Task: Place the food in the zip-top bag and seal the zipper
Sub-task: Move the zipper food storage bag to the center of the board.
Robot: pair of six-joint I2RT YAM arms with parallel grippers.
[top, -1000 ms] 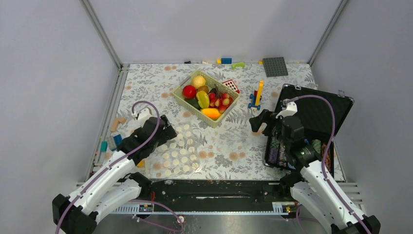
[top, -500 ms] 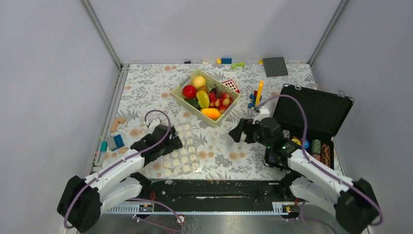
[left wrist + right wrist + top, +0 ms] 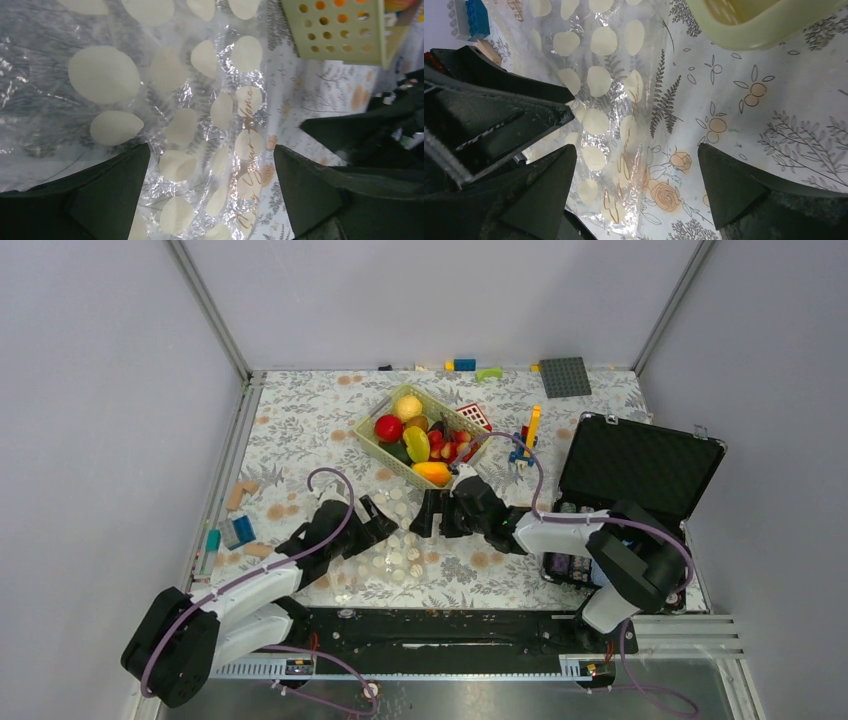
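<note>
A: Swung inward since a second ago: left gripper [image 3: 210,150] and right gripper [image 3: 636,150], now nose to nose over the zip-top bag [image 3: 200,100]. Both spread wide, holding nothing.

B: Bag position?

A: Flat on floral tablecloth [image 3: 300,420], just nearside of lattice basket [image 3: 398,468]. Long axis from near-left toward basket. Directly beneath left gripper; right edge beneath right gripper.

B: Materials?

A: Clear crinkly film, pale round dots, limp. Toy fruits and vegetables [image 3: 418,443]: glossy, rounded, hard, all in basket. Zipper not made out; locate before pinching.
</note>
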